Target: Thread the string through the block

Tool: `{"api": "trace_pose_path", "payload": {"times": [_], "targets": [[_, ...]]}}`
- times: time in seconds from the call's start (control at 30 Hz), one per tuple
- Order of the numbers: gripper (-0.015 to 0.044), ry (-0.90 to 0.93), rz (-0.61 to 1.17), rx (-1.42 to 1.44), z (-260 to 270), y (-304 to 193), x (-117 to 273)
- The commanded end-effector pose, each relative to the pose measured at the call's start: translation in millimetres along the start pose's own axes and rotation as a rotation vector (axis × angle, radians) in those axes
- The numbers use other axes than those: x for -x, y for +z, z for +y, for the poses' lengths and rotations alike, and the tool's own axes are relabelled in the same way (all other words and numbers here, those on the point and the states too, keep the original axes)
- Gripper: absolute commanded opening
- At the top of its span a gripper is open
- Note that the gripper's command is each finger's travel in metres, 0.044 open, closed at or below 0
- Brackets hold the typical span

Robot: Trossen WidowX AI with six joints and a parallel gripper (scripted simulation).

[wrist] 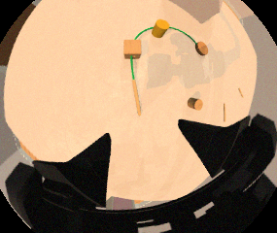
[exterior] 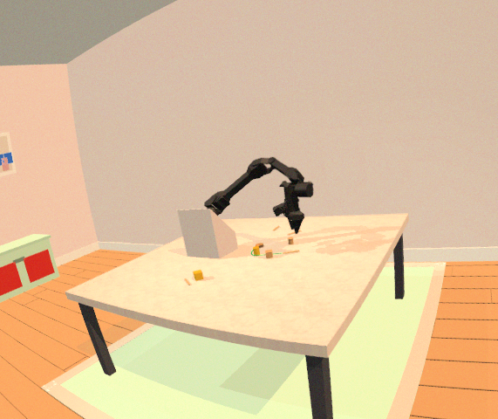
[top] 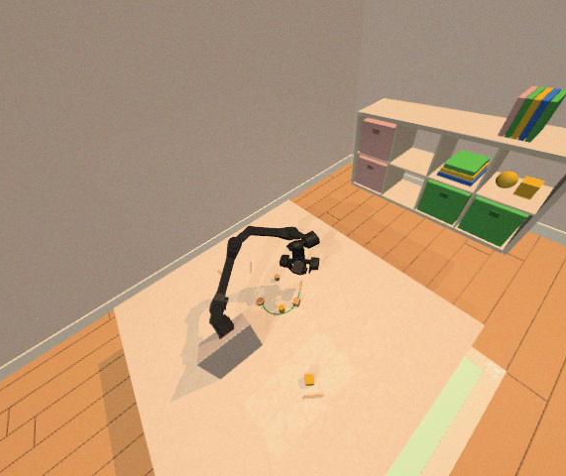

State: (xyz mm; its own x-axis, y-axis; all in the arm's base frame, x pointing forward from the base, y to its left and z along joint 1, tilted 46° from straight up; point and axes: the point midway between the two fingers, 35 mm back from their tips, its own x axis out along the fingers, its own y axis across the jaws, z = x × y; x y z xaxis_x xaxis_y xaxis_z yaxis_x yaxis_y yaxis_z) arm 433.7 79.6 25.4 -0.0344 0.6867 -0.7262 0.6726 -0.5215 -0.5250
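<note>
The wooden block (top: 295, 301) (exterior: 269, 254) (wrist: 132, 49) sits on the table. The green string (top: 276, 313) (wrist: 145, 30) runs from the round button (top: 260, 300) (exterior: 259, 245) (wrist: 202, 48) past a yellow cylinder to one side of the block. It comes out at the other side and ends in the thin stick (top: 300, 287) (exterior: 291, 251) (wrist: 137, 98), which lies on the table pointing away from the block. My gripper (top: 299, 271) (exterior: 296, 231) (wrist: 145, 130) is wide open and empty, above the table beyond the stick's free end, touching nothing.
The yellow cylinder (top: 281, 308) (exterior: 255, 250) (wrist: 160, 28) stands by the string. A small brown cylinder (top: 277, 277) (exterior: 290, 240) (wrist: 195, 103) is near the gripper. Two loose sticks lie toward the wall. A yellow cube (top: 308, 379) (exterior: 198, 275) and another stick (top: 312, 396) (exterior: 187, 281) are farther off.
</note>
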Motion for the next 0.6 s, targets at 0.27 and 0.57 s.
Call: {"api": "trace_pose_path", "payload": {"times": [0.27,0.57], "targets": [[0.044,0.009,0.011,-0.002,2.9,0.0,8.9],[0.044,0.009,0.011,-0.002,2.9,0.0,8.9]]}}
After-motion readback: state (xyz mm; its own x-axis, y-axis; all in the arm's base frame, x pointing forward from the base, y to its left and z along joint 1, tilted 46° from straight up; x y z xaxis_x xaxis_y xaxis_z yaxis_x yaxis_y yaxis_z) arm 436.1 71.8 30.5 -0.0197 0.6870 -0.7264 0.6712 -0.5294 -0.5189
